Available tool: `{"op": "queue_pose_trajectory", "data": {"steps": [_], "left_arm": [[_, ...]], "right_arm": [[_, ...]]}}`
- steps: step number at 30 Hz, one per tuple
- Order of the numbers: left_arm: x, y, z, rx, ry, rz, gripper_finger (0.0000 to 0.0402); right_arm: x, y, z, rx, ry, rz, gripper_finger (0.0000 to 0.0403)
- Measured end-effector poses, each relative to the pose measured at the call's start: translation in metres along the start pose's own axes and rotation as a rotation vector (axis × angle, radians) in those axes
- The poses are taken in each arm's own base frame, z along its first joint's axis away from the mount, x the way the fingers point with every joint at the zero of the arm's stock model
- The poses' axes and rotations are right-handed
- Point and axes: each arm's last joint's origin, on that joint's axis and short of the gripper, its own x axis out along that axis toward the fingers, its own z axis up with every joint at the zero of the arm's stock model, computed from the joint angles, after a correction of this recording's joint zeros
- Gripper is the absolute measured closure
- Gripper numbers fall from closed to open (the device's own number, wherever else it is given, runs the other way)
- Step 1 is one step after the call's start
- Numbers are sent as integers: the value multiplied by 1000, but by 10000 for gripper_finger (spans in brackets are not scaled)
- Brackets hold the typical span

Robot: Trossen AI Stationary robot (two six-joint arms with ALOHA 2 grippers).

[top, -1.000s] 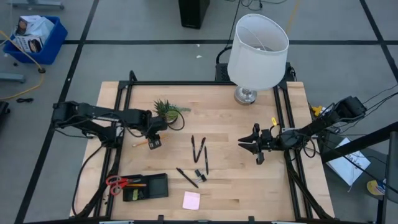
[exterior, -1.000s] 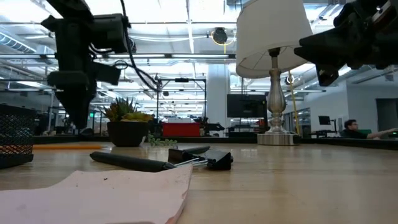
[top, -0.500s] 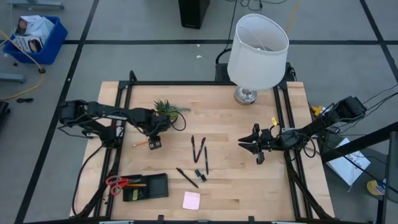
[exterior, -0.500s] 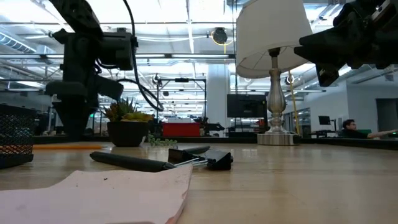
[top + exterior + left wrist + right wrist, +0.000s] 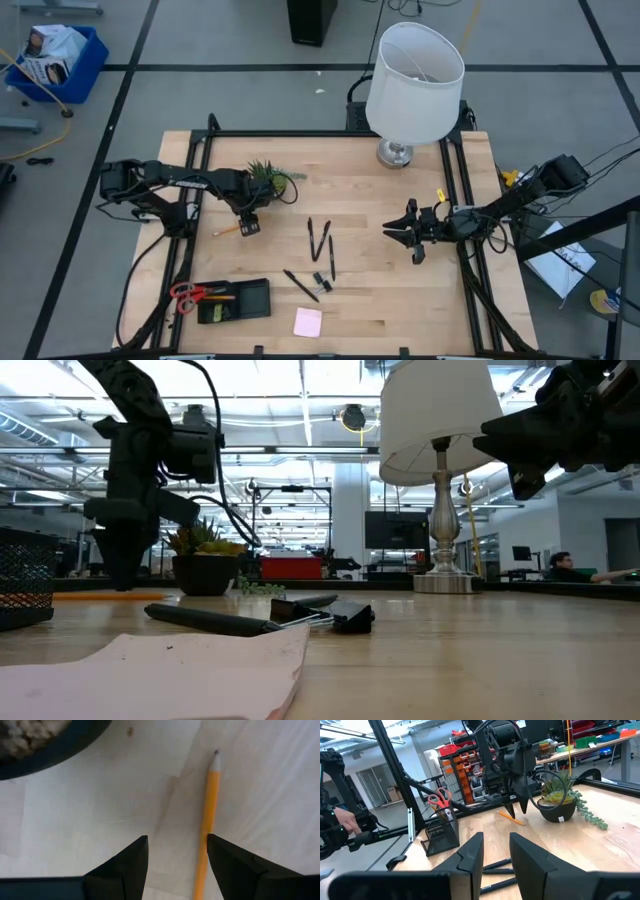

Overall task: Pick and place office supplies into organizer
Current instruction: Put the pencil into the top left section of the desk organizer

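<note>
Desk: a pale wooden desk is standing on a grey floor crossed by dark tape lines; a black frame is running along its edges.
Room: in the low view, an open hall with ceiling lights is stretching behind the desk; a person is sitting far off at the right.
Left end effector: it is hanging low over the desk with its fingers apart, holding nothing; one finger is standing just beside the pencil, which is lying on the wood, between the fingers.
Plant: it is standing just behind the left end effector, close to it.
Right end effector: it is waiting above the desk's right half, fingers a little apart and empty.
Pens: three are lying between the two end effectors, with another pen and clips nearer the front edge.
Organizer: it is sitting near the front left corner, well in front of the left end effector, with scissors at its left end.
Pad: it is lying at the front edge, right of the organizer.
Lamp: it is standing at the back edge, behind the right end effector.
Open room: bare wood is lying between the pens and the right end effector.
</note>
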Motion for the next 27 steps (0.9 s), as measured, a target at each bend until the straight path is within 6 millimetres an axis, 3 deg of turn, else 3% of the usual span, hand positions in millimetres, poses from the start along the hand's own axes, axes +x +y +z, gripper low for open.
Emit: {"op": "queue_pose_trajectory", "data": {"steps": [9,23,27], "left_arm": [[2,-3,6,12,-68,-50,195],[16,3,-6,-12,-50,-17,195],[16,2,-6,-18,-58,-18,219]], "right_arm": [[0,0,-1,-6,14,-4,314],[0,0,-1,-3,14,-4,314],[0,0,-1,-3,14,-5,314]]}}
